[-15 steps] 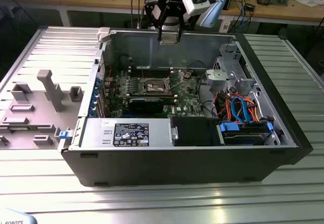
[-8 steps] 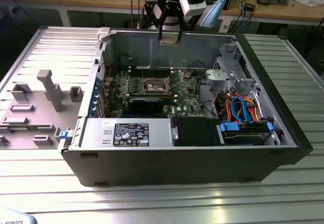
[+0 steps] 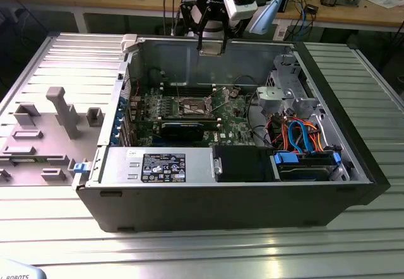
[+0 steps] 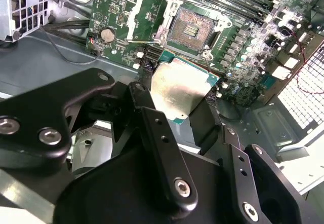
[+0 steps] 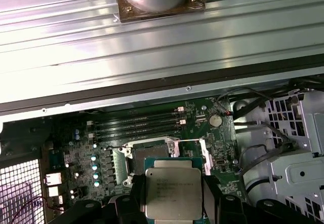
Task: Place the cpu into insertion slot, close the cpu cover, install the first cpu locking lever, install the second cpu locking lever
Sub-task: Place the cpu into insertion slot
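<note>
I see my gripper (image 3: 211,44) at the top centre of the exterior view, above the open computer case (image 3: 221,200), clamped on the cpu (image 4: 178,89). The insertion slot (image 4: 191,29) lies bare below, cpu cover (image 4: 133,15) swung open.

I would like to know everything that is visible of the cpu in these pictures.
The flat square cpu with a dull silver-grey metal lid shows a thin green edge around that lid and faint print on top in the first wrist view. The black tool grips it by two opposite sides, lid facing the wrist. It hangs above the green motherboard, not yet in the open square socket, and touches nothing else.
</note>
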You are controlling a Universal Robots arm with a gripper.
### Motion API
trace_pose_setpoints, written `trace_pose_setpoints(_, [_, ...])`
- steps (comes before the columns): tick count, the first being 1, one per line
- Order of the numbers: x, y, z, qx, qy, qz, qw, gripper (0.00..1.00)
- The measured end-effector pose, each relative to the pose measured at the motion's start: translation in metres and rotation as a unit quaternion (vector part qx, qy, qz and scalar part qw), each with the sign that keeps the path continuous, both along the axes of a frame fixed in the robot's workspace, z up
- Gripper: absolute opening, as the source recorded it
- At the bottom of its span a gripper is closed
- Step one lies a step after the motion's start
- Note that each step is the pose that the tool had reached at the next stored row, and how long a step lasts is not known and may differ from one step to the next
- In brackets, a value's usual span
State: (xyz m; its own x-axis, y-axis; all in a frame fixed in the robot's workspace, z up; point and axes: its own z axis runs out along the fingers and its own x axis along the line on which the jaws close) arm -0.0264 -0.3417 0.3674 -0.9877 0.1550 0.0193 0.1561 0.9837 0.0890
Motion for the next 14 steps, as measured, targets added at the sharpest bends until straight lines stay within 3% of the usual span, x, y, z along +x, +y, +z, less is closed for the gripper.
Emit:
trace_pose_setpoints(8, [0.0000, 0.0000, -0.0001, 0.0000, 0.0000, -0.014, 0.99990, 0.54])
trace_pose_setpoints(12, [0.0000, 0.0000, -0.0003, 0.0000, 0.0000, -0.036, 0.99936, 0.54])
trace_pose_setpoints(14, [0.0000, 0.0000, -0.0003, 0.0000, 0.0000, -0.037, 0.99931, 0.54])
